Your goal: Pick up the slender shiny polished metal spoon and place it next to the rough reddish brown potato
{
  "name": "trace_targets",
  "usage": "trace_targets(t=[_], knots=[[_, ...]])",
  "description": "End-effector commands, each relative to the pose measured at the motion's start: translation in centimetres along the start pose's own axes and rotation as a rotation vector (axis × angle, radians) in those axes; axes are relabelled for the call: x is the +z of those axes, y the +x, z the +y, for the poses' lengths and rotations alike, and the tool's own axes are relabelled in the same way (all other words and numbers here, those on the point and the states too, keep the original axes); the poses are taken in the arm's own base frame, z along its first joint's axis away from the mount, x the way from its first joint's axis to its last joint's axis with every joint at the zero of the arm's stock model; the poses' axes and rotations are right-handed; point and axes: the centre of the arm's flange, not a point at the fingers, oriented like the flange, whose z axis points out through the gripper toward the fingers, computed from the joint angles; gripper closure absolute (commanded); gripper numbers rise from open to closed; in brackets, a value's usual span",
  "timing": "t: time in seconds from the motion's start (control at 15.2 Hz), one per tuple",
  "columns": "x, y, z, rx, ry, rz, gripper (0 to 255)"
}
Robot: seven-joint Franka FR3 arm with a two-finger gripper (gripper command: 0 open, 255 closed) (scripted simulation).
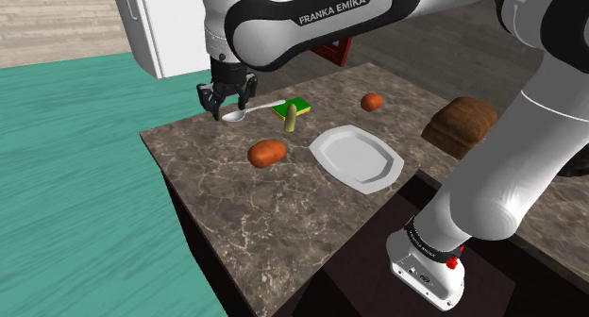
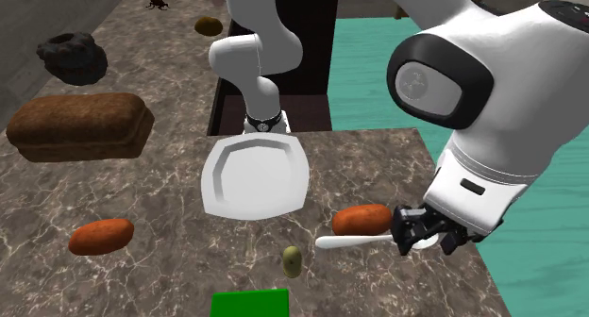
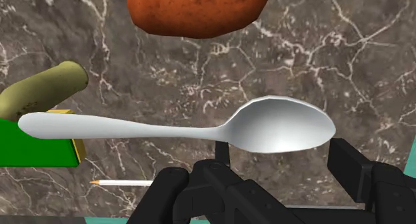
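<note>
- Gripper (image 1: 229,108): its black fingers are clamping the bowl of the spoon (image 1: 260,108), at the far corner of the marble counter (image 1: 236,211), on the shoulder view's left.
- Spoon: pale and shiny, it is hanging level above the counter, its handle reaching towards the green block (image 1: 296,105).
- Reddish-brown potato (image 1: 267,153): it is lying on the counter, near the spoon but not touching it.
- Olive-green piece (image 1: 293,123): it is leaning against the green block.
- White plate (image 1: 357,157): it is sitting just beside the potato.
- Second reddish lump (image 1: 372,102) and brown loaf (image 1: 460,126): they are resting farther right.
</note>
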Motion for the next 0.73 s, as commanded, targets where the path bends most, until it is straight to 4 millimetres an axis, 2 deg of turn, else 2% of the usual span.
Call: trace_targets(t=[0.0,0.13,0.66], knots=[[-1.1,0.1,0.0,0.0,0.0,0.0,255],[-1.8,0.2,0.0,0.0,0.0,0.0,255],[-1.3,0.8,10.5,0.0,0.0,0.0,255]])
